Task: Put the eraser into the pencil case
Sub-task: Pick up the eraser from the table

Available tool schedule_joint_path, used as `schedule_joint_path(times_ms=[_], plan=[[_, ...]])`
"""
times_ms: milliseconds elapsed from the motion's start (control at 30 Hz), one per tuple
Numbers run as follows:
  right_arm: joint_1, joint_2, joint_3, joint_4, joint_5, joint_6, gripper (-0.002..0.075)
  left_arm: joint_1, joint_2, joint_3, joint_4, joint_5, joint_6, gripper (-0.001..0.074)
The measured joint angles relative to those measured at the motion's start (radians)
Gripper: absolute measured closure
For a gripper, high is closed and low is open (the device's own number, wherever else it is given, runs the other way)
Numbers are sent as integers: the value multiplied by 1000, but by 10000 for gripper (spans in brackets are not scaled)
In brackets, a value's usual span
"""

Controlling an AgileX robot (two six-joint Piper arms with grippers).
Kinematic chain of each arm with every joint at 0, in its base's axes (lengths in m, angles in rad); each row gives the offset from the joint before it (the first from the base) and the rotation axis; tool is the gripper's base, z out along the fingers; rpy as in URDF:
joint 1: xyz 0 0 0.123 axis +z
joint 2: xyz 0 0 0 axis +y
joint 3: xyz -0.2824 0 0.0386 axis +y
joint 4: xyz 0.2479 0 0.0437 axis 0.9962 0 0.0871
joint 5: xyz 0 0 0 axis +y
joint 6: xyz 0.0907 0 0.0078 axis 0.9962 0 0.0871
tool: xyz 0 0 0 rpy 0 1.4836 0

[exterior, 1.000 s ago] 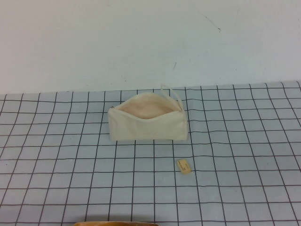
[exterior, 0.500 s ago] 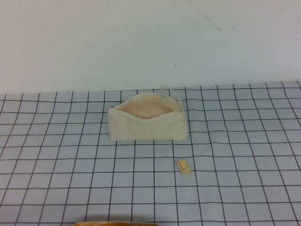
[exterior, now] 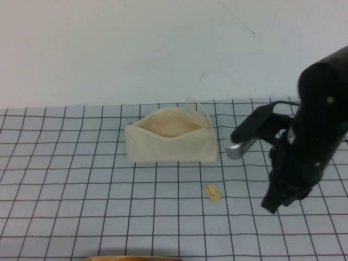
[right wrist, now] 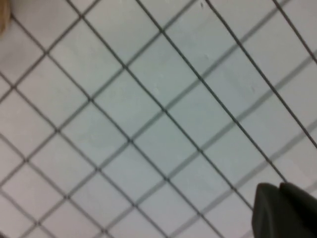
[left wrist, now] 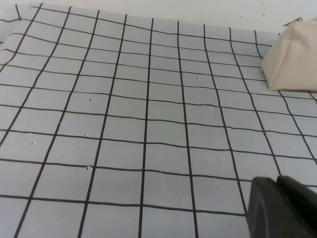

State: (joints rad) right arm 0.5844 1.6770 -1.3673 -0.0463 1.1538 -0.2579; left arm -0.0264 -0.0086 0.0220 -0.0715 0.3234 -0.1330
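The eraser (exterior: 212, 192) is a tiny pale yellow-tan block lying on the grid cloth, in front of the pencil case's right end. The pencil case (exterior: 171, 142) is a cream pouch standing with its mouth open upward, showing its pinkish lining and a cord loop at the right end. Its corner also shows in the left wrist view (left wrist: 292, 59). My right gripper (exterior: 270, 206) hangs to the right of the eraser, apart from it; its fingers (right wrist: 285, 213) are shut and empty. My left gripper (left wrist: 277, 186) is shut and empty, away from the pouch, and is outside the high view.
A grey cloth with a black grid (exterior: 81, 190) covers the table up to the white wall (exterior: 109, 49). A tan wooden edge (exterior: 136, 258) shows at the near edge. A tan sliver (right wrist: 4, 15) sits at a corner of the right wrist view.
My right arm has come into the high view from the right and now hangs to the right of the eraser. The pouch and the eraser have not moved.
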Motion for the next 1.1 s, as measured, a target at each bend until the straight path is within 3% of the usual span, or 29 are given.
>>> schedule_joint_path(times_ms=[133,200,367,467,867,1100], plan=[[0,83,0,13,-108,7,679,0,0,0,0,0,0,737],[0,114,0,29,-157,10,610,0,0,0,0,0,0,736],[0,185,0,85,-297,12,338,0,0,0,0,0,0,737],[0,237,-24,89,-341,12,273,0,0,0,0,0,0,737],[0,539,-416,91,-218,22,251,0,0,0,0,0,0,737],[0,650,-549,93,-90,42,270,0,0,0,0,0,0,737]])
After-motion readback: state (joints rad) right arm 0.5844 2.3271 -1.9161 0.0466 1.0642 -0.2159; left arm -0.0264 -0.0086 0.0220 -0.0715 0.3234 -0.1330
